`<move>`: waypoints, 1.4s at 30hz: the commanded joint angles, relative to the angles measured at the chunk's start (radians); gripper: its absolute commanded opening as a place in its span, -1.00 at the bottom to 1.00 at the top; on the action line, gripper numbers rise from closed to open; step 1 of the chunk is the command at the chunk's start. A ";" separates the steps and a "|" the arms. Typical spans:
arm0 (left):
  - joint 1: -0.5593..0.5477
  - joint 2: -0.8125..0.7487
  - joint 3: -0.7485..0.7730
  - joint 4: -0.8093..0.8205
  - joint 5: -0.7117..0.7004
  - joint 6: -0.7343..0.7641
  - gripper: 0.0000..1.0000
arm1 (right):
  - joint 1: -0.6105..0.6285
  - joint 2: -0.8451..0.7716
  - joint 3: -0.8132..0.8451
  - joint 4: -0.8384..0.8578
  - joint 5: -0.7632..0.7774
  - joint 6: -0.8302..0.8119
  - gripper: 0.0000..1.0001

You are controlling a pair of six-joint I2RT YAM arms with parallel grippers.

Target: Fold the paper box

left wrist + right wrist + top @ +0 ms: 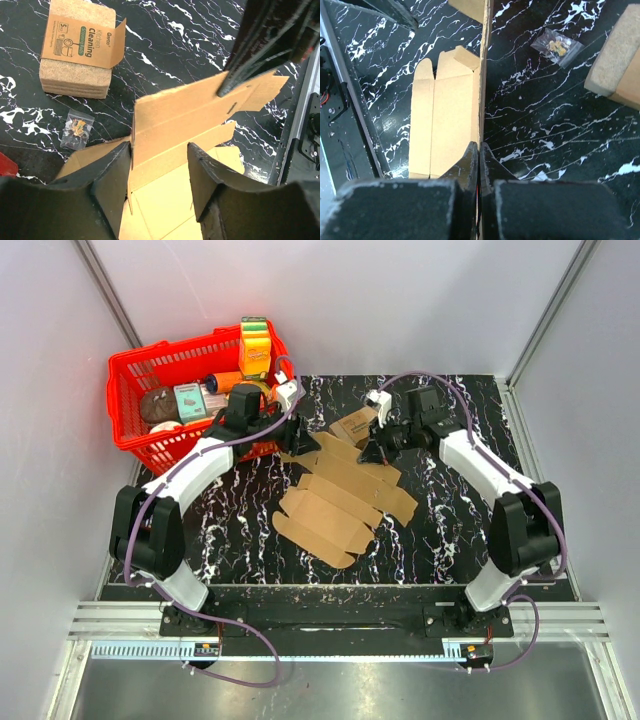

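Across the black, white-veined table (450,540) we map the whole scene, and every place below is given against this table. At the table's far-left corner stands a red plastic basket (150,448) filled with packaged goods. On the table's middle lies the paper box (335,510), a plain brown die-cut sheet. It is mostly flat, with its flaps and tabs spread toward the table's near edge and one long panel on its far side raised upright off the table top. Both arms reach inward from the table's near edge to the table's far half. The right gripper (479,147) is clenched on the edge of the raised panel, which we see as a thin line running out from between its closed fingers. The left gripper (160,150) is released. Its fingers (112,185) stand apart with the sheet's fold showing in the gap, and we cannot tell whether either one touches the cardboard. Toward the middle of the table's far edge rests a sleeved pack of brown scouring pads (80,45) printed "Kitchen Cleaning". Smallest, a clear plastic bag (76,131) of small items lies on the table top between that pack and the sheet.
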State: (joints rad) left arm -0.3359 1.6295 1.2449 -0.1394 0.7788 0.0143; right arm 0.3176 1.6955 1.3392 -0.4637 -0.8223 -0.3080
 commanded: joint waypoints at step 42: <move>0.167 -0.079 -0.032 0.316 0.138 -0.258 0.61 | 0.273 -0.496 -0.351 0.088 0.681 0.420 -1.00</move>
State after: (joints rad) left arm -0.1768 1.5585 1.2003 0.1280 0.8551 -0.2554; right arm 0.5789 1.2701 1.0336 -0.5133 0.0334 0.1871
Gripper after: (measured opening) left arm 0.811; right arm 0.012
